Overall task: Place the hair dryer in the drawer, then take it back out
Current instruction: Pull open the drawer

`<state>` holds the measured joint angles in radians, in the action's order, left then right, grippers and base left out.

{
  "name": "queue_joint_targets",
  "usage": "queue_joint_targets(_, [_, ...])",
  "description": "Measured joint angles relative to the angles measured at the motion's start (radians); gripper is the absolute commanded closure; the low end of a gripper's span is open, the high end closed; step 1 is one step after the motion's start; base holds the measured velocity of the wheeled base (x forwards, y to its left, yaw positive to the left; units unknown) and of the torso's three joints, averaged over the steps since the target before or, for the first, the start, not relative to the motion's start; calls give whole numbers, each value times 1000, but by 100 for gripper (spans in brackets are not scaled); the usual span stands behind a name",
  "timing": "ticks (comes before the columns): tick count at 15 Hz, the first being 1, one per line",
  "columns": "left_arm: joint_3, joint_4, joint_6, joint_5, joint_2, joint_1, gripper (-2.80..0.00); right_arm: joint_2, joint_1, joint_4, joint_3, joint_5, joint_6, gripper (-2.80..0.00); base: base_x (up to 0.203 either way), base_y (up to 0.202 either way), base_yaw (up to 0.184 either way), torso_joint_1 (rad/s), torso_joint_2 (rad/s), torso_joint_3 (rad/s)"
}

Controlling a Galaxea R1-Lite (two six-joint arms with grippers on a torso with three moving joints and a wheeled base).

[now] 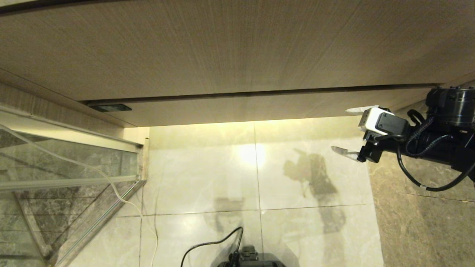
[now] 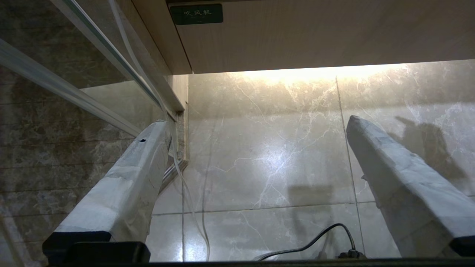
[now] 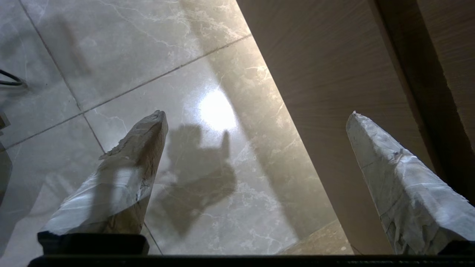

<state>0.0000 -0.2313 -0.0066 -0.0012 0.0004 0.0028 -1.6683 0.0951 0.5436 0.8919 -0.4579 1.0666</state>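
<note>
The drawer [image 1: 245, 107] is the shallow beige wood-grain strip under the dark seam, and it is closed flush. It carries a small dark label [image 1: 110, 108] at its left end. The hair dryer is not in any view. My right gripper [image 1: 345, 130] hangs at the right, just in front of the drawer's right end, open and empty. In the right wrist view its fingertips [image 3: 256, 113] straddle the floor and the drawer front [image 3: 334, 92]. The left gripper [image 2: 258, 121] is out of the head view; it is open and empty, well above the floor, held back from the drawer [image 2: 315, 37].
A taller wood-grain panel [image 1: 222, 44] rises above the drawer. A glass partition with a metal frame [image 1: 66, 174] stands at the left, and a white cord [image 1: 122, 196] runs down beside it. A black cable [image 1: 207, 244] lies on the marble floor [image 1: 207, 170] by my base.
</note>
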Motion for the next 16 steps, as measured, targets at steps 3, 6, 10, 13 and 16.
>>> queue_joint_targets(3, [0,0,0,0,0,-1,-280,-22,-1,3,12,1,-1,-280,0,0,0,0,0,0])
queue_joint_targets(6, [0,0,0,0,0,0,-280,-33,-11,3,3,0,-3,-280,0,0,0,0,0,0])
queue_joint_targets(10, [0,0,0,-1,0,0,-280,-37,-35,1,-18,-4,-30,-280,0,0,0,0,0,0])
queue_joint_targets(13, [0,0,0,0,0,0,-280,-35,-44,23,-11,-7,-70,-280,0,0,0,0,0,0])
queue_joint_targets(16, [0,-1,0,0,0,0,-280,-18,-87,94,-30,-28,-72,-280,0,0,0,0,0,0])
